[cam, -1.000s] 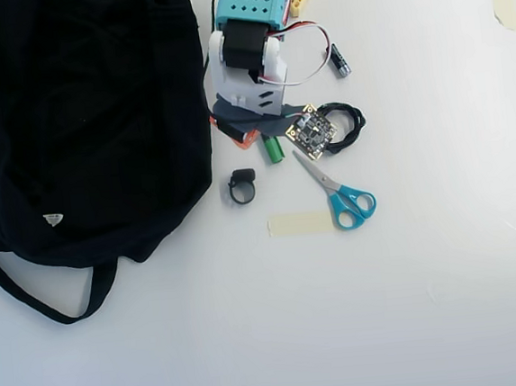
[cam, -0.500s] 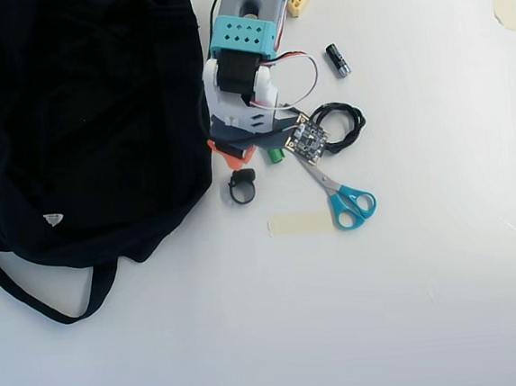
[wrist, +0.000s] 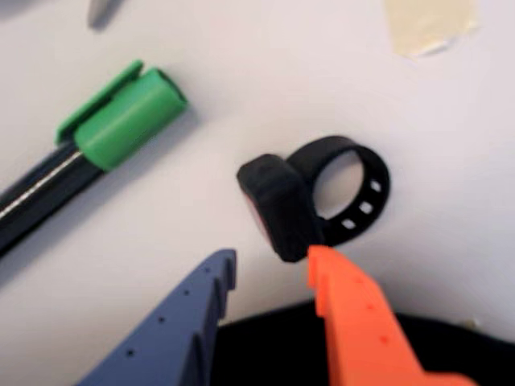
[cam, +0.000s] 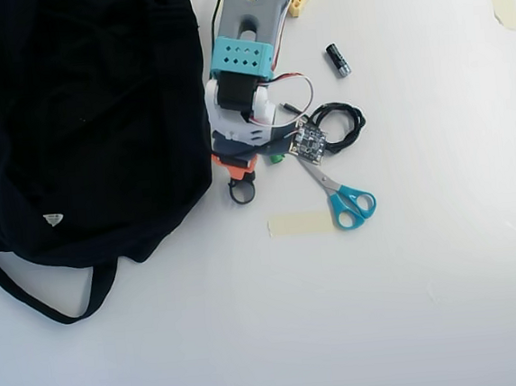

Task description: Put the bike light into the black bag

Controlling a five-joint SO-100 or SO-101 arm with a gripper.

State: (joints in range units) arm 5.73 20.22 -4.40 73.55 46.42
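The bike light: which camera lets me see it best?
The wrist view: the bike light fills the middle, blocky head and holed loop strap plain, just ahead of the open gripper. In the overhead view it is a tiny black ring, its head partly under the gripper.

green marker (wrist: pixel 121 121), scissors (cam: pixel 341 193), coiled cable (cam: pixel 346 124)

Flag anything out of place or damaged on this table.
Nothing looks damaged or spilled. The bike light lies intact by the black bag, just ahead of the open pincer; the scissors and marker lie loose nearby.
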